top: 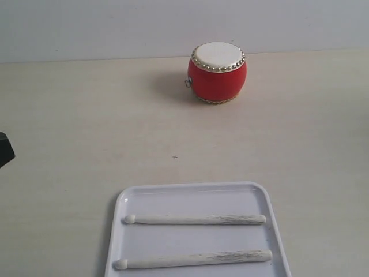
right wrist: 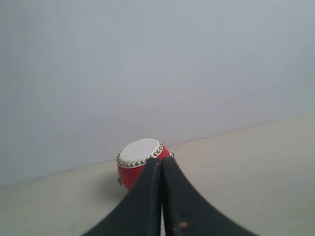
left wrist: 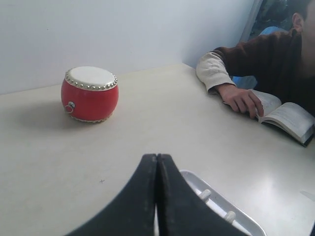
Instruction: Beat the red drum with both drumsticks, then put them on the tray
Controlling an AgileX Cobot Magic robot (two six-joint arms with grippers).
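Note:
The red drum (top: 217, 72) stands upright at the far middle of the table, cream drumhead up; it also shows in the left wrist view (left wrist: 90, 94) and partly behind the fingers in the right wrist view (right wrist: 139, 164). Two pale drumsticks lie side by side in the white tray (top: 190, 193) near the front edge: the farther drumstick (top: 195, 219) and the nearer drumstick (top: 193, 259). Their rounded tips (left wrist: 205, 194) peek past the left fingers. My left gripper (left wrist: 157, 156) is shut and empty. My right gripper (right wrist: 161, 160) is shut and empty, off the exterior view.
A dark bit of the left arm (top: 5, 149) shows at the exterior view's left edge. A seated person (left wrist: 261, 64) rests a hand on an open book (left wrist: 288, 115) at the table's side in the left wrist view. A pale wall backs the table.

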